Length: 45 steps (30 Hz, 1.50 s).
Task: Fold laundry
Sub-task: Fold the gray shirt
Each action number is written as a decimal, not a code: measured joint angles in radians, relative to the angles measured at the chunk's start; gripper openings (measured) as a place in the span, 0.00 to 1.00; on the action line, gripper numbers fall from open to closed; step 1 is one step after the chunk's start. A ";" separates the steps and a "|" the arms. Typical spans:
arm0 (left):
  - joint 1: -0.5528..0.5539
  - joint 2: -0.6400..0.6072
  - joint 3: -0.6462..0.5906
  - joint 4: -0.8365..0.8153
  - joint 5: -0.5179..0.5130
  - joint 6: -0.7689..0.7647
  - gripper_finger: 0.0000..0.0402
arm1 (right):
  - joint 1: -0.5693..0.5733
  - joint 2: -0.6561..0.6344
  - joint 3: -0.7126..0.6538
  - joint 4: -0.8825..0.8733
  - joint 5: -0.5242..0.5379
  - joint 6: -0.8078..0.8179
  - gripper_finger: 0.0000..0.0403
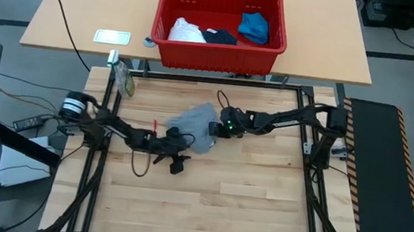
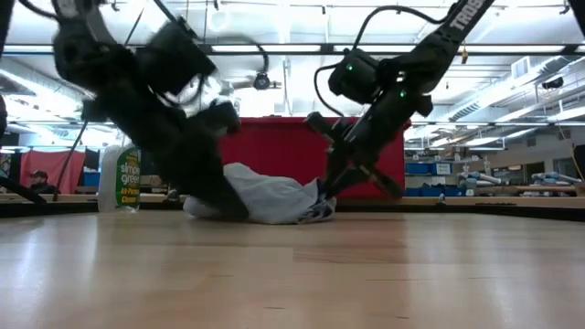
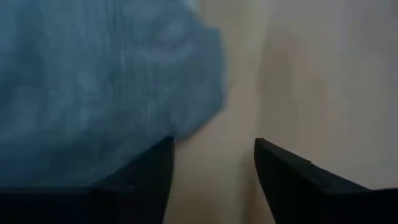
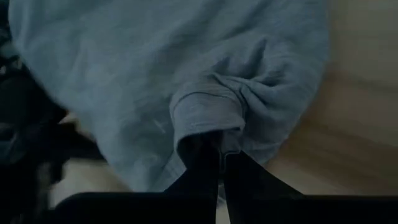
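Grey T-shirt point(image 1: 197, 125) lies bunched mid surface point(image 1: 244, 203). Right gripper point(image 4: 221, 152) jaws pinch shirt edge. Left gripper point(image 3: 211, 168) jaws spread, empty, beside shirt. To fold well: left grabs far edge, both pull shirt flat first.

Grey T-shirt point(image 1: 197, 125), plain, no print visible, on light wood-plank worktop point(image 1: 245, 196). Red plastic basket point(image 1: 217, 50), ribbed walls, holding white cloth point(image 1: 185, 31), navy garment point(image 1: 220, 36), bright blue garment point(image 1: 254, 26). Tan tabletop point(image 1: 88, 5) under basket. Both arms black; right end effector point(image 4: 221, 163) dark, green light on its wrist. White bottle with green label point(image 2: 120, 177). Black frame rails around worktop.
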 joint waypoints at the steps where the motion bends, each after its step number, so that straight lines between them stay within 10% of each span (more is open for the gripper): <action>1: 0.003 0.019 0.003 0.011 -0.007 -0.009 0.50 | 0.003 0.014 0.000 0.029 -0.008 0.000 0.04; 13: 0.037 0.014 0.013 -0.008 0.017 -0.191 0.03 | -0.018 0.055 0.001 0.098 -0.027 -0.029 0.05; 29: 0.031 -0.377 0.051 -0.356 0.023 -0.391 0.00 | -0.039 -0.166 0.000 0.029 -0.131 -0.447 0.05; 38: -0.028 -0.472 0.448 -1.166 -0.166 -0.363 0.00 | -0.072 -0.451 0.000 -0.061 -0.048 -0.630 0.04; 45: -0.071 -0.468 0.735 -1.268 -0.298 -0.257 0.00 | -0.072 -0.658 0.000 -0.135 -0.137 -0.730 0.03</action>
